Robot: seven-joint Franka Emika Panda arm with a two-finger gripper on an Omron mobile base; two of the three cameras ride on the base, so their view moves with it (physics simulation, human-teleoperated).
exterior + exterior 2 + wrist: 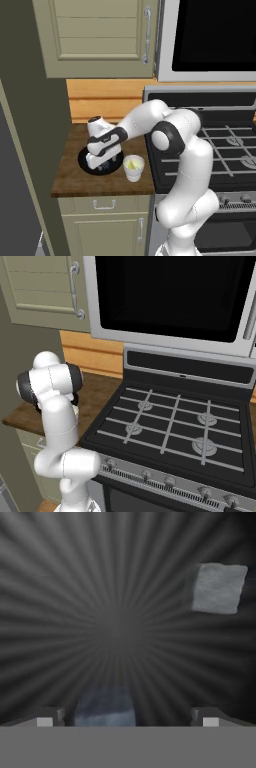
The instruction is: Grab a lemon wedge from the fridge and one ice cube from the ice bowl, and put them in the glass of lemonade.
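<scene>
The black ice bowl sits on the wooden counter, left of the stove. My gripper reaches down into it, open. In the hand view the bowl's ribbed dark floor is close. One pale ice cube lies at the upper right. A second, bluish ice cube lies low between my spread fingertips, nearer the left one and untouched. The glass of lemonade stands just right of the bowl. A small yellow-green shape in it looks like the lemon wedge. The fridge is mostly out of view.
A black gas stove adjoins the counter on the right, with a microwave above it. Cream wall cabinets hang over the counter. A tall olive panel borders the counter's left side. A drawer and cabinet door sit below the counter's front edge.
</scene>
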